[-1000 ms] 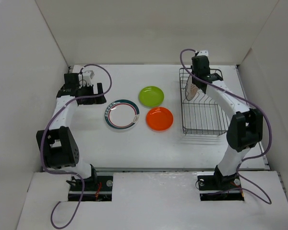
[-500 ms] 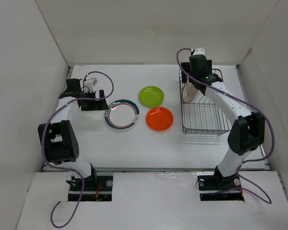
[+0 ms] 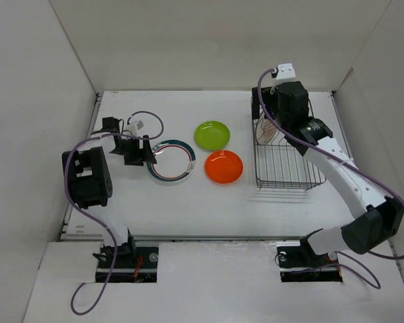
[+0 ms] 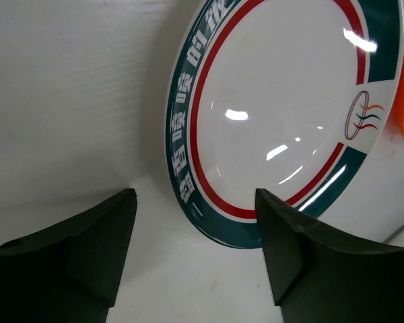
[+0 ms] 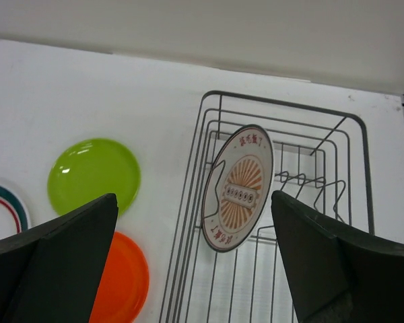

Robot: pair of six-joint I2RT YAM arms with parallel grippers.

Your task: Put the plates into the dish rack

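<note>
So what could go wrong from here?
1. The rimmed plate lies flat on the table; the left gripper, jaws open at its edge, may shove it toward the orange plate rather than grip it.
2. The small plate stands tilted in the dish rack; loading the next one could knock it over.

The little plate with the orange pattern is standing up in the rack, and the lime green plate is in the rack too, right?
Not quite. The lime green plate is not in the dish rack; it lies flat on the table beside the rack, as the right wrist view shows. The small plate with the orange pattern does stand upright in the rack.
</note>
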